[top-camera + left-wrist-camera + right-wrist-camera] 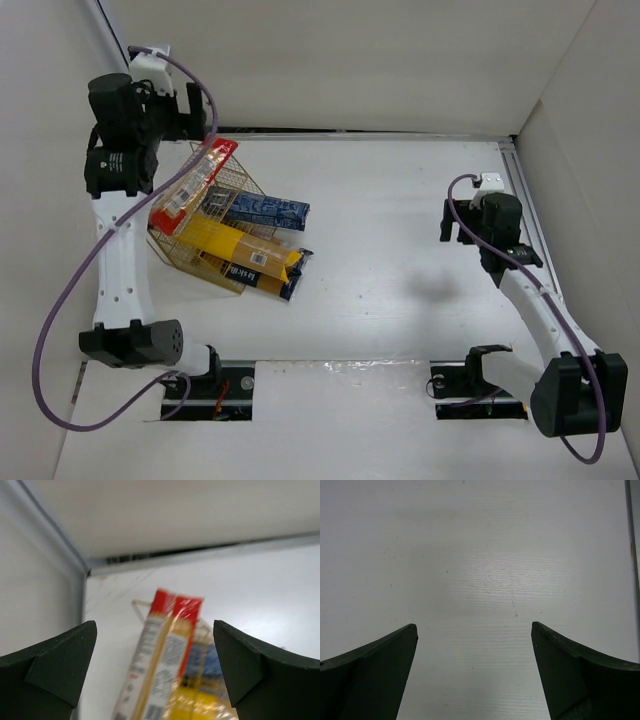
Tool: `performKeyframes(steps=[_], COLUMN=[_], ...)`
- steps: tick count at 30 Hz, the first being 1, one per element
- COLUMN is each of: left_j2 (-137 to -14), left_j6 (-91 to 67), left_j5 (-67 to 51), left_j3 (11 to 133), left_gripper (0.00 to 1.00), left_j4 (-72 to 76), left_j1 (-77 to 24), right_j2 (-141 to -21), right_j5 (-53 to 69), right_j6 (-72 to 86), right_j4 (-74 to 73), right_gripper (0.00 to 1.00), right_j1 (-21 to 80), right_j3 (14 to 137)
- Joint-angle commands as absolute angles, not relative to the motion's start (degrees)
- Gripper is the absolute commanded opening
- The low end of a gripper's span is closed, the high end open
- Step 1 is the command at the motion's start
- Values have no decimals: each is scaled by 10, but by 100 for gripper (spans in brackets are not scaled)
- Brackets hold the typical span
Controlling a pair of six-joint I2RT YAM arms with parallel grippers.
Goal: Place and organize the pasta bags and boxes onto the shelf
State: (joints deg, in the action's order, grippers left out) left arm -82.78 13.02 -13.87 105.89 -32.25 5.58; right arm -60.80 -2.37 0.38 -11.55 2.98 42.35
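Far left on the tabletop (400, 260) sits the shelf (243, 180), and the pasta packs I can make out are already in or on it. The red-and-clear bag (190, 190) lies along its left side with the long axis running near-left to far-right, red end farthest. The dark blue box (268, 210) juts out to the right. The plain yellow bag (232, 243) and a yellow pack with a dark label (262, 272) lie slanted at the near side, ends overhanging. From the left tool (203, 122) the red-and-clear bag (167, 650) lies just below and nearward, its length roughly crossing the line between the fingers; the jaws stand wide apart and touch nothing. My right tool (455, 220), also spread and empty, hangs well apart on the right over bare tabletop, so I judge the left arm the one for any tidying. Print shows on the bag's white panel and the dark label, but it is too blurred to read.
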Motion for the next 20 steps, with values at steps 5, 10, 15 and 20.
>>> performKeyframes(steps=[5, 10, 15, 20], left_j2=[-821, -810, -702, -678], left_j6=[-85, -151, -237, -265], left_j5=[-85, 107, 157, 182], left_j3=[1084, 886, 689, 656], left_gripper=[99, 99, 99, 99], left_j4=[-237, -189, -79, -110], left_j1=[-109, -266, -350, -375], right_j2=[-594, -564, -543, -527], right_j5=[-14, -7, 4, 23], right_j6=[-5, -17, -32, -49], right_j4=[-121, -128, -135, -135], right_gripper=[100, 100, 100, 100], right_j1=[25, 25, 25, 25], right_j3=[459, 429, 408, 403])
